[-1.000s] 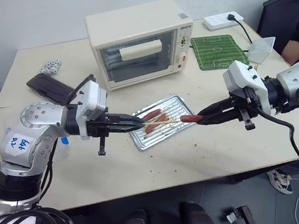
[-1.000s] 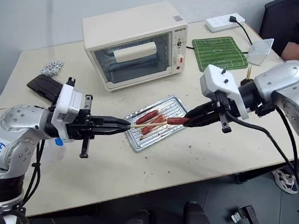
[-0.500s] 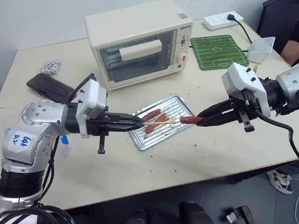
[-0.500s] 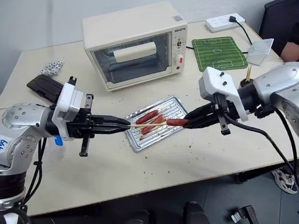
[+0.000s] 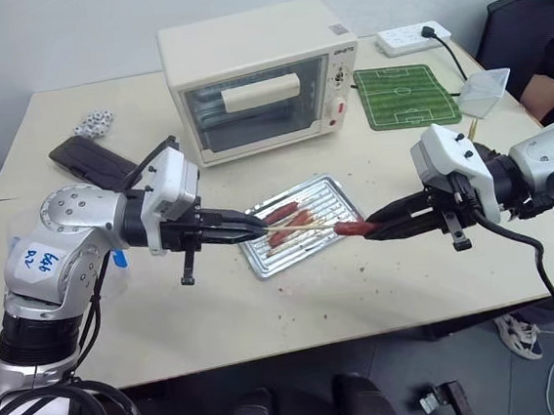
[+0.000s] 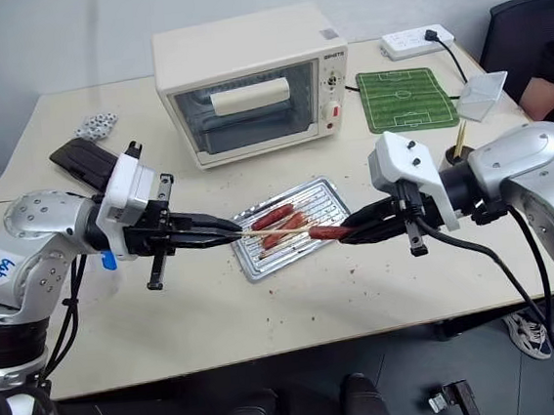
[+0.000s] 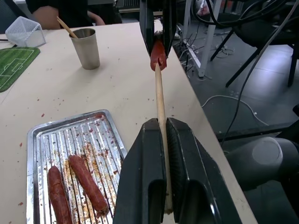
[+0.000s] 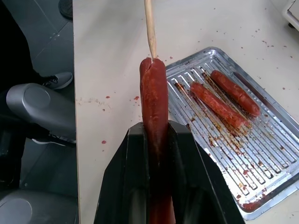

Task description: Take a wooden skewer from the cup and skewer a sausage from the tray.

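My left gripper (image 7: 161, 123) is shut on a wooden skewer (image 7: 159, 93), held level over the table in front of the tray (image 5: 339, 190). The skewer's tip meets the end of the red-brown sausage (image 8: 154, 98), on which my right gripper (image 8: 156, 128) is shut. How far the tip goes in is hidden. Both grippers point at each other, left gripper (image 5: 260, 231) and right gripper (image 5: 370, 231). Two shorter sausages (image 7: 88, 183) lie in the ridged tray (image 7: 32, 140). The metal cup (image 7: 87, 46) stands on the table behind my right arm with a skewer in it.
A cream toaster oven (image 5: 255, 77) stands behind the tray. A green football-pitch mat (image 5: 406, 95), a power strip (image 5: 416, 35) and a clear plastic container (image 5: 485, 91) lie at the back right. A dark case (image 5: 91, 162) lies at the left. A person's arm (image 5: 544, 93) shows at the right edge.
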Available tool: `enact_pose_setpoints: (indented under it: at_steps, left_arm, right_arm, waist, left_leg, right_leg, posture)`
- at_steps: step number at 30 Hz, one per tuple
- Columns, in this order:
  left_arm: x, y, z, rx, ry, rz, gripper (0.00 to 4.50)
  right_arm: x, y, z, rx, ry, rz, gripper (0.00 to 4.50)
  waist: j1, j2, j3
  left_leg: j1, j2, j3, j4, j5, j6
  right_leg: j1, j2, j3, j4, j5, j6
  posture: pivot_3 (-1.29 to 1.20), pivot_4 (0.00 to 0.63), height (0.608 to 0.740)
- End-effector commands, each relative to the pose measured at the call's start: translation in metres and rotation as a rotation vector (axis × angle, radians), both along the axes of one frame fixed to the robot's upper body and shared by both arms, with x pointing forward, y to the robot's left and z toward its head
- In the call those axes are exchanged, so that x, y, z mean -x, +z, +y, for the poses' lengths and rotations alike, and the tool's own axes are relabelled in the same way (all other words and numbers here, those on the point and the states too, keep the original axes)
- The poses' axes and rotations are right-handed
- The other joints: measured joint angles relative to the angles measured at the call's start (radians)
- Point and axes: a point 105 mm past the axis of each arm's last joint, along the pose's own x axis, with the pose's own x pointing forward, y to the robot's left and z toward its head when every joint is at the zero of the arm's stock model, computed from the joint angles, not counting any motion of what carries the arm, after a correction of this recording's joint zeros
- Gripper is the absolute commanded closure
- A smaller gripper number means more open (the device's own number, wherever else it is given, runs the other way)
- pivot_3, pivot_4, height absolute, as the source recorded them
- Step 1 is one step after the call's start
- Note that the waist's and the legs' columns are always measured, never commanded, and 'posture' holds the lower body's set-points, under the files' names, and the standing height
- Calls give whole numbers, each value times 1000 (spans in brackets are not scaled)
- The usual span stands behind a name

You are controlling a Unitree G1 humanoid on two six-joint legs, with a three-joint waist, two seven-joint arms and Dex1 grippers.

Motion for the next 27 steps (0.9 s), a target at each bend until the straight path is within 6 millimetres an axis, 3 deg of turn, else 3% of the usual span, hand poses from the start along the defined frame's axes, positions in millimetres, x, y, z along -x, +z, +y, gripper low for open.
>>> enact_pose_setpoints:
  at_steps: [1,27]
  left_arm:
    - [2,9,0,10,2,-56,4500]
    - [-5,6,-22,27,-63,-56,4500]
  right_arm:
    - [5,8,0,6,22,-43,4202]
    - [19,29,39,-43,158,-101,4202]
  waist:
    - [0,0,0]
    - [1,0,0]
  left_leg:
    - [0,0,0,0,0,0]
    - [0,0,0,2,0,0]
  right_leg:
    - [0,0,0,0,0,0]
    - [0,0,0,1,0,0]
  posture:
    - [0,150,740]
    - [0,150,740]
